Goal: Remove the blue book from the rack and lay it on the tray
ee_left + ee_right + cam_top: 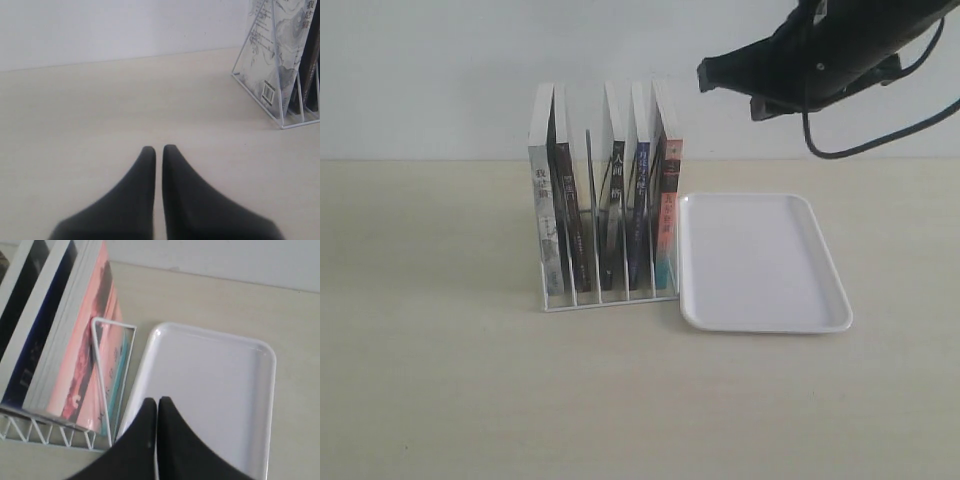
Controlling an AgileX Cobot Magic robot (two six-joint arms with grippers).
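Though near the tray (760, 262), the blue book (640, 205) upright in the rack (610, 303)

The blue book (640, 215) (40, 335) stands upright in the rack (610, 303) (100, 340). Its thin spine is dark blue with white letters and faces the front. It sits in the second slot from the rack's right end, between a black book (614, 215) and a pink and teal book (666, 220). The rack is small, made of white wire, and stands on the pale worktop (440, 380). The tray (760, 260) (210, 390) is white and flat, with round corners and a low rim. It lies on the worktop just beside the rack's right end, with nothing on it.
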